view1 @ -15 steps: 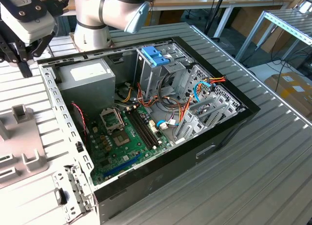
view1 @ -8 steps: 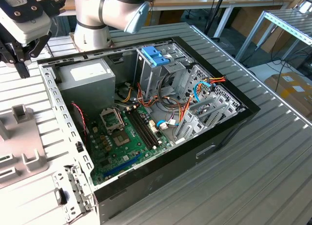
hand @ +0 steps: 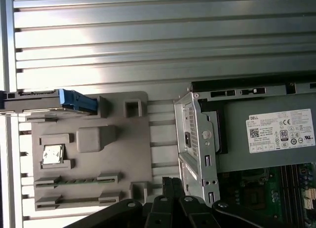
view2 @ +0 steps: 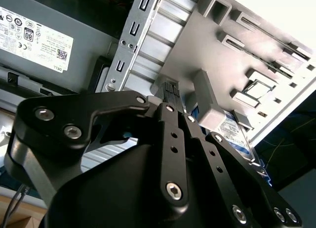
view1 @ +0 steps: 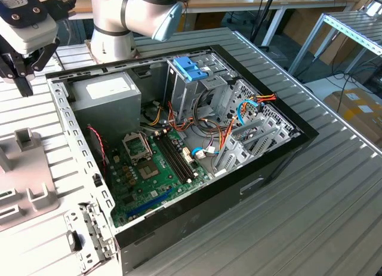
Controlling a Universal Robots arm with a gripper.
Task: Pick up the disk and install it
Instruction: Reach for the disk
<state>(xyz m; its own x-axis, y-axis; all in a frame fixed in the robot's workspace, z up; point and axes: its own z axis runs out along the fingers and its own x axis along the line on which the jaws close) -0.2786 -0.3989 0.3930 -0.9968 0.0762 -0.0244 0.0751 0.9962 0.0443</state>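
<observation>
I see the dark grey metal disk with light-blue plastic rails (hand: 44, 100) standing on edge in a slot at one corner of the grey moulded fixture plate (hand: 128, 154) on the ribbed metal bench (hand: 148, 45). My black hand (hand: 169, 182), fingers pressed together on nothing, is over the plate's opposite edge, well apart from the disk. In the exterior view it hangs at ten o'clock of the open black computer case (view1: 262, 168).

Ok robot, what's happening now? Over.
Gripper near grey fixture plate, holding nothing. Disk on edge at plate's rim, not grasped. Nothing seen blocking it.
</observation>
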